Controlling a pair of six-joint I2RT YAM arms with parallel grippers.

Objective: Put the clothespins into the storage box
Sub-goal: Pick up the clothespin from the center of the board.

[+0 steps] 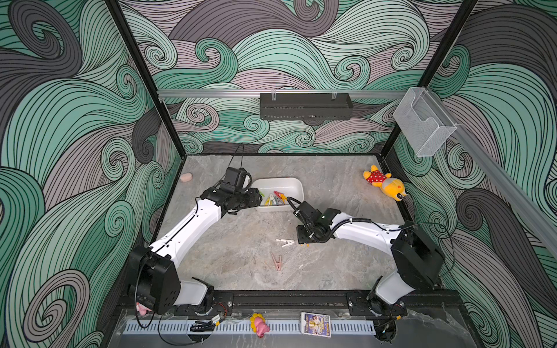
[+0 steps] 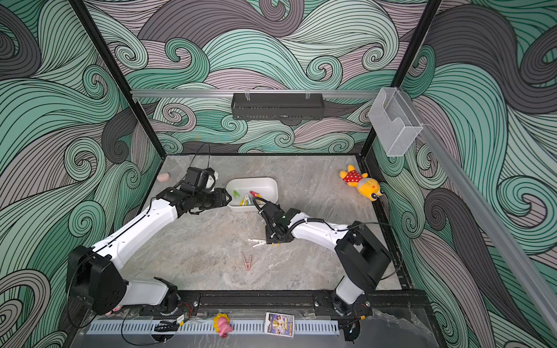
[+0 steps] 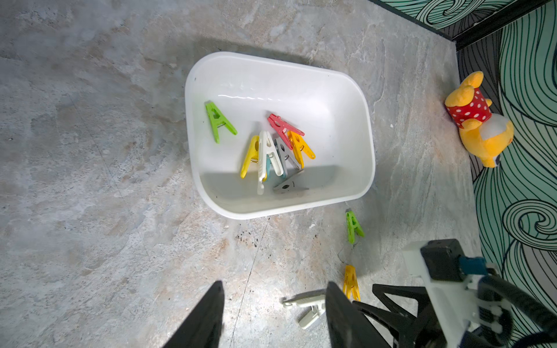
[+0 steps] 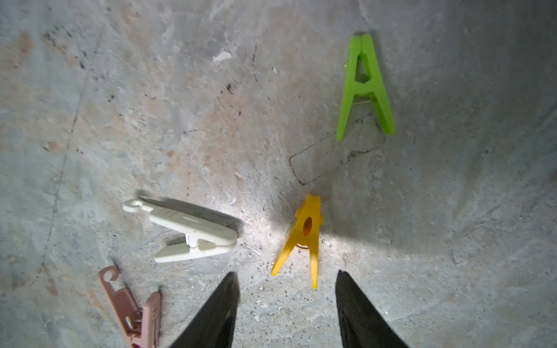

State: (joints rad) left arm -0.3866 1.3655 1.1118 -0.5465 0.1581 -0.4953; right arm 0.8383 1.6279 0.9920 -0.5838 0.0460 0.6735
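"How many clothespins (image 3: 266, 153) are in the storage box (image 3: 316, 90)?"

"Seven, maybe eight. The pile hides some. Four more lie on the table (image 1: 241, 271), around 6 o'clock from it: green peg (image 4: 364, 87), yellow peg (image 4: 304, 232), white peg (image 4: 193, 232), pink peg (image 4: 132, 313)."

"And the grippers?"

"The left gripper (image 3: 274, 283) hangs at the box's 9 o'clock, jaws apart, empty. The right gripper (image 4: 287, 274) has its jaws apart at the yellow peg's legs, not pinching it."

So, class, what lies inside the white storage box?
Inside the storage box: a green clothespin lying apart, plus a heap of red, yellow, white and grey clothespins. A bluish one shows only partly under the white one; anything deeper is hidden.
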